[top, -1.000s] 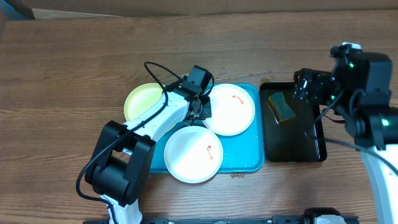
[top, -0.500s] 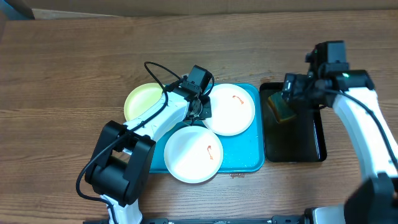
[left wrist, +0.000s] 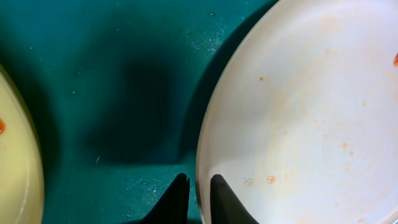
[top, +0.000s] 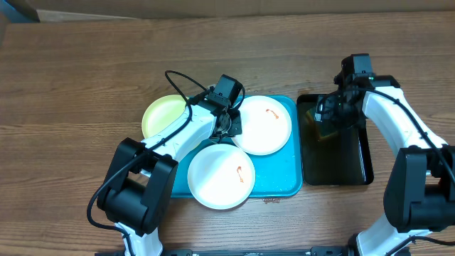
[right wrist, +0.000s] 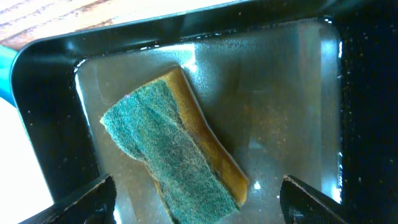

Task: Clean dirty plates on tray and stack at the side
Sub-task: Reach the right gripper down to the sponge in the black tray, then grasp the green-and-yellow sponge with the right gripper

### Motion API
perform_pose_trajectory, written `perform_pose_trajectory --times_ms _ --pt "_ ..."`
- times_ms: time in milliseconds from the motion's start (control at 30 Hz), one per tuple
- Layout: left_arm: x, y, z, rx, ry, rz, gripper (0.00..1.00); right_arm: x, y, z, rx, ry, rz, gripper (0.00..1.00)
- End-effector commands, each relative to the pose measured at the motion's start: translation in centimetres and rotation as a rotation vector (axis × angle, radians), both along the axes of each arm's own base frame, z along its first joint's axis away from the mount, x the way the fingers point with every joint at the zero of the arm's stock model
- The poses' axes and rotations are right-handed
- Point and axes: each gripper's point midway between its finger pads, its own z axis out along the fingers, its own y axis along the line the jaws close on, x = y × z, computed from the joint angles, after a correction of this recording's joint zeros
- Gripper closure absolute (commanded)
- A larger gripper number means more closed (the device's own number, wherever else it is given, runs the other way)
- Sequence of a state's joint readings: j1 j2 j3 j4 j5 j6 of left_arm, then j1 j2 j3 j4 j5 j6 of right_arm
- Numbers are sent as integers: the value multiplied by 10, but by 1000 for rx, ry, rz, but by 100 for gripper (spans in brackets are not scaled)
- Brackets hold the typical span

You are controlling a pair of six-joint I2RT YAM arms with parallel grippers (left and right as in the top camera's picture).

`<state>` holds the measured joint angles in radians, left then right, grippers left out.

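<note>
The turquoise tray (top: 284, 181) holds two white plates, one at its right back (top: 266, 126) and one hanging over its front edge (top: 220, 176). A pale yellow-green plate (top: 162, 116) overlaps its back left corner. All three carry orange-red smears. My left gripper (top: 231, 126) is shut on the left rim of the back white plate (left wrist: 311, 112), one finger on each side (left wrist: 199, 199). The yellow-green plate's edge (left wrist: 15, 162) shows at the left of that view. My right gripper (top: 330, 114) is open, its fingers (right wrist: 199, 202) spread just above a green-and-yellow sponge (right wrist: 174, 149).
The sponge lies in a narrow black tray (top: 334, 167) holding shallow water, right of the turquoise tray. Its wall (right wrist: 50, 93) shows in the right wrist view. The wooden table (top: 71, 85) extends on all sides. A black cable (top: 178, 80) loops above the left arm.
My right arm has swung left and down from the table's right side to sit over the sponge in the black tray. The left gripper and the plates have not moved.
</note>
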<state>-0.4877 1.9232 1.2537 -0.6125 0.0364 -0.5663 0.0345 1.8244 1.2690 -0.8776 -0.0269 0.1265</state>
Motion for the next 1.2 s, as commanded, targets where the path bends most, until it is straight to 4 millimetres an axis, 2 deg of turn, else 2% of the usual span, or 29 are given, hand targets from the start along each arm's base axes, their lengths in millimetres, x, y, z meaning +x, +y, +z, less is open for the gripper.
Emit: perform_pose_trajectory --times_ms 0,333,400,433,500,567,600,733,767,833,900,1167 --pt "6 -3 4 7 -22 -21 85 -5 3 -7 7 9 10 18" --pt "5 -3 4 7 -21 -21 85 -20 3 -35 7 23 10 19" --pt "5 -3 4 8 -20 -21 85 -23 3 -39 7 29 10 24" --pt "5 -3 4 8 -20 -21 85 -25 3 -40 6 37 10 50" --pt "5 -3 3 8 -20 -21 85 -28 2 -40 5 50 10 75" --pt "5 -3 4 8 -20 -21 85 -33 2 -39 5 72 9 96" --pt "5 -3 3 8 -19 -21 85 -37 2 -38 4 91 8 96" --pt "5 -3 4 8 -20 -21 85 -50 1 -26 6 175 -29 96" --pt "5 -3 3 8 -20 -21 85 -54 1 -24 6 192 -38 84" --pt "5 -3 4 8 -20 -21 85 -60 1 -22 4 219 -44 42" --pt "5 -3 3 8 -20 -21 85 -59 1 -23 3 217 -44 29" --pt "5 -3 4 8 -20 -21 84 -24 1 -21 7 73 -43 27"
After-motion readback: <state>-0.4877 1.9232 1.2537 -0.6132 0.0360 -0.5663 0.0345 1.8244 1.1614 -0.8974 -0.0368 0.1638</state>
